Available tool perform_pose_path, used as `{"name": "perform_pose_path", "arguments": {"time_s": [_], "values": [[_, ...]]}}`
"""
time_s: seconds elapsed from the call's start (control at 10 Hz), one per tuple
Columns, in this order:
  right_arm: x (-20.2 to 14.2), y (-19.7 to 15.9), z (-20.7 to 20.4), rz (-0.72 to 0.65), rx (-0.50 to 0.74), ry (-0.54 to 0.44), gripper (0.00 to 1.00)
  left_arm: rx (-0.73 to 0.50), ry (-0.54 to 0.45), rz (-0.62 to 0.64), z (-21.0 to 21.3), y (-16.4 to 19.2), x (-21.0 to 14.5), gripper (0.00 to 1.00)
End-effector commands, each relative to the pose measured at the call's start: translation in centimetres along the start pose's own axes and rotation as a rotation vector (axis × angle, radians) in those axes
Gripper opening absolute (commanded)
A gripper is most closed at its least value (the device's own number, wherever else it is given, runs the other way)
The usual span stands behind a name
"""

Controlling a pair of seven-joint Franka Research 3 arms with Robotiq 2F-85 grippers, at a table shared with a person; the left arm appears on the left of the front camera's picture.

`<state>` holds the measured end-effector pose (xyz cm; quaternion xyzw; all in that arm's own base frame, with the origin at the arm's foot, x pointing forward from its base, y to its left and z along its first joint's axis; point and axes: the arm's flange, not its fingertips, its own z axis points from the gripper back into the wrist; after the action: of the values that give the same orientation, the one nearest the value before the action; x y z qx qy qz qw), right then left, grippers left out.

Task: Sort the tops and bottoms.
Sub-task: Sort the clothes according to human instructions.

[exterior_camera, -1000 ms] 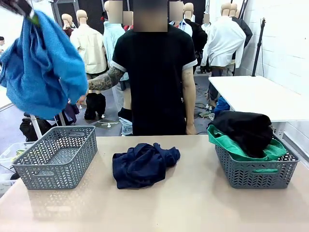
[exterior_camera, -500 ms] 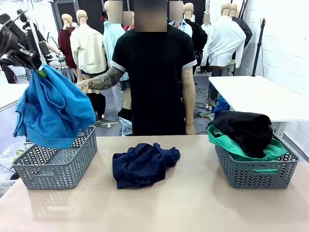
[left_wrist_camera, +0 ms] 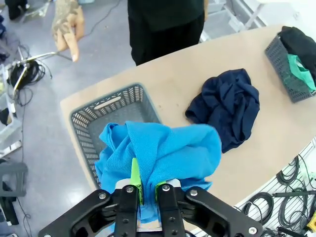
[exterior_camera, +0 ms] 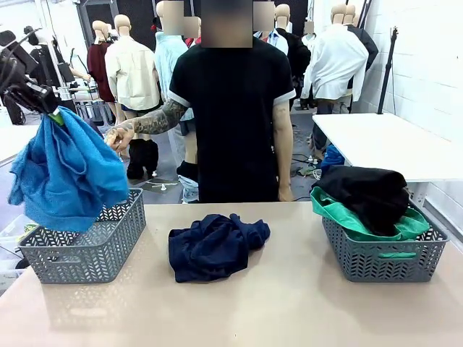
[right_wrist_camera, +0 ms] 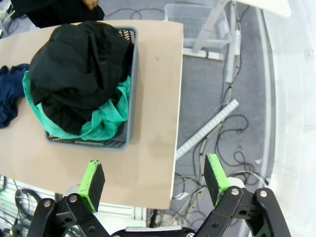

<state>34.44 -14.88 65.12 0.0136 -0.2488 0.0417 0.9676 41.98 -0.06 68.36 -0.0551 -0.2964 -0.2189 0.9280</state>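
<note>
My left gripper [exterior_camera: 51, 114] [left_wrist_camera: 146, 183] is shut on a bright blue garment [exterior_camera: 66, 171] [left_wrist_camera: 163, 155] that hangs above the left grey basket [exterior_camera: 85, 235] [left_wrist_camera: 97, 121]. A navy garment [exterior_camera: 214, 244] [left_wrist_camera: 228, 104] lies crumpled in the middle of the table. In the right grey basket [exterior_camera: 383, 260] [right_wrist_camera: 127, 89] a black garment [exterior_camera: 365, 194] [right_wrist_camera: 79, 64] is piled on an emerald green one [exterior_camera: 354, 223] [right_wrist_camera: 106, 121]. High off the table's right end, my right gripper [right_wrist_camera: 154, 178] stands open with nothing between its fingers.
A person in a black T-shirt [exterior_camera: 231, 108] stands at the far edge, one hand [exterior_camera: 118, 135] [left_wrist_camera: 67, 24] pointing near the blue garment. A white table [exterior_camera: 391, 144] stands at the back right. Cables [right_wrist_camera: 222, 128] lie on the floor beside the table's right edge.
My left gripper has come down with the blue garment, which now hangs lower over the left basket. The rest has stayed put.
</note>
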Motion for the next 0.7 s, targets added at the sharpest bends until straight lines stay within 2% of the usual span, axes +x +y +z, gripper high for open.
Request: {"name": "perform_pose_path", "arguments": {"time_s": [0.0,0.1,0.2,0.4,0.6], "values": [[0.0,0.0,0.0,0.007,0.011,0.006,1.0,0.005,0.006,0.008,-0.1,0.4,-0.3,0.0],[0.0,0.0,0.0,0.007,0.011,0.006,1.0,-0.005,-0.026,0.007,0.3,0.2,-1.9,0.0],[0.0,0.0,0.0,0.007,0.011,0.006,1.0,0.029,0.003,0.019,-0.8,1.4,-2.8,0.0],[0.0,0.0,0.0,0.007,0.011,0.006,1.0,-0.002,0.079,0.097,-4.3,5.8,-2.0,0.0],[0.0,0.0,0.0,0.007,0.011,0.006,1.0,-0.041,0.151,0.148,-8.5,7.9,-1.4,0.0]]}}
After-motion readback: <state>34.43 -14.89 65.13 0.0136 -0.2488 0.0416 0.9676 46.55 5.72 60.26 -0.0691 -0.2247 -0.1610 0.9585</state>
